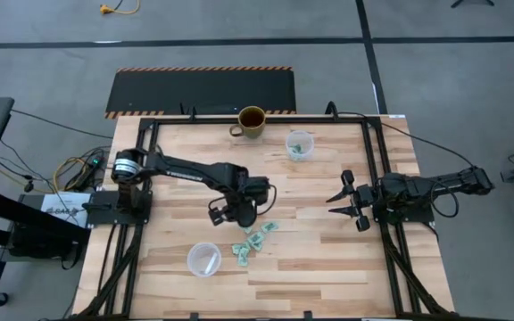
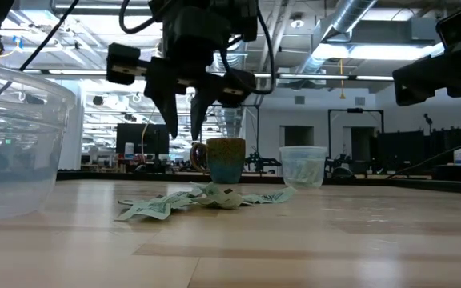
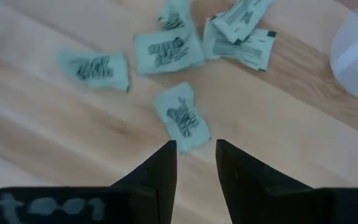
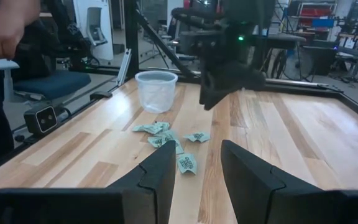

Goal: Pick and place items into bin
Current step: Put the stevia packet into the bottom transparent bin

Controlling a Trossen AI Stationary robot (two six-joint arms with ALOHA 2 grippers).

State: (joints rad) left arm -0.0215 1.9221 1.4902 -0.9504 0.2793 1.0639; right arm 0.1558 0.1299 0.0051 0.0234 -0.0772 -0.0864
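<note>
Several pale mint-green wrapped pieces lie flat in a loose cluster on the wooden table, near its middle; they also show in the low view. My left gripper hangs above the cluster's far-left side, fingers pointing down, open by a narrow gap and empty. The nearest piece lies just beyond its fingertips. In the low view the left gripper is well clear of the table. My right gripper waits open and empty at the table's right side, and the pieces lie beyond its fingertips.
An empty clear plastic cup stands near-left of the cluster. A second clear cup with green pieces inside stands at the far side, next to an olive mug. A person's hand shows beyond the table's near edge.
</note>
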